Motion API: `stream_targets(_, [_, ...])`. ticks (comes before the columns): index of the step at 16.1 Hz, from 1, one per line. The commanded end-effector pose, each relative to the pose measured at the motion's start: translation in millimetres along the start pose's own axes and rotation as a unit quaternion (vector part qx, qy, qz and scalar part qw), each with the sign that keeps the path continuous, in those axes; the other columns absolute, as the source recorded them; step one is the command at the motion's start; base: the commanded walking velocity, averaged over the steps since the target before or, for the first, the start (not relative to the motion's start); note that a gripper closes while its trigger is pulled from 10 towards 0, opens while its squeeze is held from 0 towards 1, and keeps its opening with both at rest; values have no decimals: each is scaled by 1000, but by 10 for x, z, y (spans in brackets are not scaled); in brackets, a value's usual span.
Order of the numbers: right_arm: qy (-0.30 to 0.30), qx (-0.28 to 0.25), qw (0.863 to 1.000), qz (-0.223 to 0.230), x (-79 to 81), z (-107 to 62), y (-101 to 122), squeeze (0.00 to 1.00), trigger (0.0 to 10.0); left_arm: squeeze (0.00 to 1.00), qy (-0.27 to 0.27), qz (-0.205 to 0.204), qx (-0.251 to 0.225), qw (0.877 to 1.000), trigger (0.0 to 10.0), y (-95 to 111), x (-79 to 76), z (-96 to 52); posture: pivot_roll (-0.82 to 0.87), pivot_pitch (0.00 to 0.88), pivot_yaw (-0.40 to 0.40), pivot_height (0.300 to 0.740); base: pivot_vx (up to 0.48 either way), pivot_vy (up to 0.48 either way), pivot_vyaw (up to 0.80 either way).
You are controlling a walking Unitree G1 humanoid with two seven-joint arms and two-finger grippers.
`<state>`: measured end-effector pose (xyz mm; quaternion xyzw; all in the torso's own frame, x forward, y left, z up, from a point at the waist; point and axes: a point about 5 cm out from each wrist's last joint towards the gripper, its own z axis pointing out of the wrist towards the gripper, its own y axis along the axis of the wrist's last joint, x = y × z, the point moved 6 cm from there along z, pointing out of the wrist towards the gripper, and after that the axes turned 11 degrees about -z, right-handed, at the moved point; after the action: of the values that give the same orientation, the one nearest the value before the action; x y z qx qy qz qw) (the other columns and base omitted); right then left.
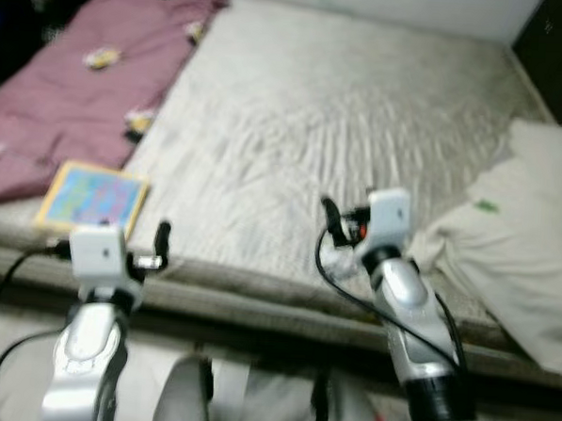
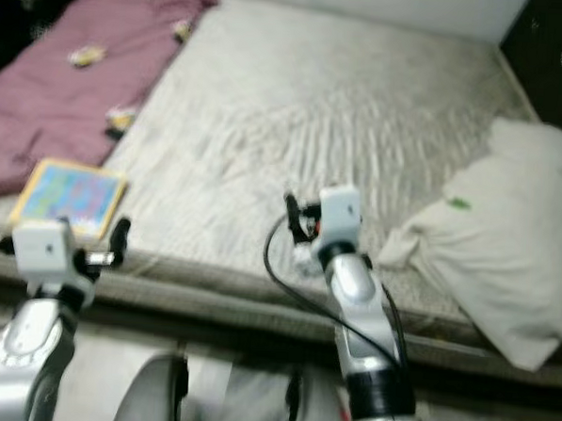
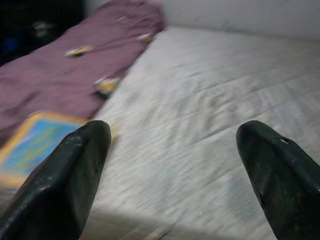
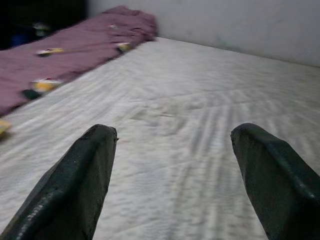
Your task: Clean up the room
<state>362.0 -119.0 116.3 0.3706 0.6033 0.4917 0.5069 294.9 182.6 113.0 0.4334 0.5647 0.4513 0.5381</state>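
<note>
The left claw [image 1: 157,246] hangs at the near edge of the bed [image 1: 343,110] with its two black fingers [image 3: 65,185] spread wide and nothing between them, and the right claw [image 1: 334,234] is held the same way, wide and empty, just over the edge nearer the middle. The nearest thing to tidy is the colourful book [image 1: 95,199], lying flat on the sheet at the near left corner, just beyond and slightly to the left of the left claw, with its far corner close to the maroon blanket [image 1: 70,96]. To take it well, the left claw would likely do best to swing a little leftward and come in low along the sheet, so that one finger slips under the book's near edge and the other closes on its cover; a flat, thin thing on soft bedding gives little to grip, and pressing down will only sink it into the mattress. The blanket is bunched along the left side of the bed and carries small yellow patches, which may be printed on it or may be loose bits lying there; the blur leaves that unsettled. A rumpled white pillow [image 1: 520,242] sits at the right edge, just beside the right arm, well apart from the book and no hindrance to reaching it.
</note>
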Motion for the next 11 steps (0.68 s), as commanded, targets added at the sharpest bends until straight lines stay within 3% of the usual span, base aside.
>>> stream_targets(1, [-24,19,1000,-5,-175,-61,-112,0,10000,0,-9,-4,7,1000,10000,-39,-78,-15,70,21,-45,617,0,0,0])
stream_targets(6, [-19,22,1000,1,-163,-76,-130,0,10000,0,13,2,12,1000,10000,-62,-21,-23,80,27,-51,617,0,0,0])
stream_targets(11, [20,40,999,10,-2,-103,-162,0,10000,0,56,12,16,998,10000,6,76,-154,120,99,-68,562,0,0,0])
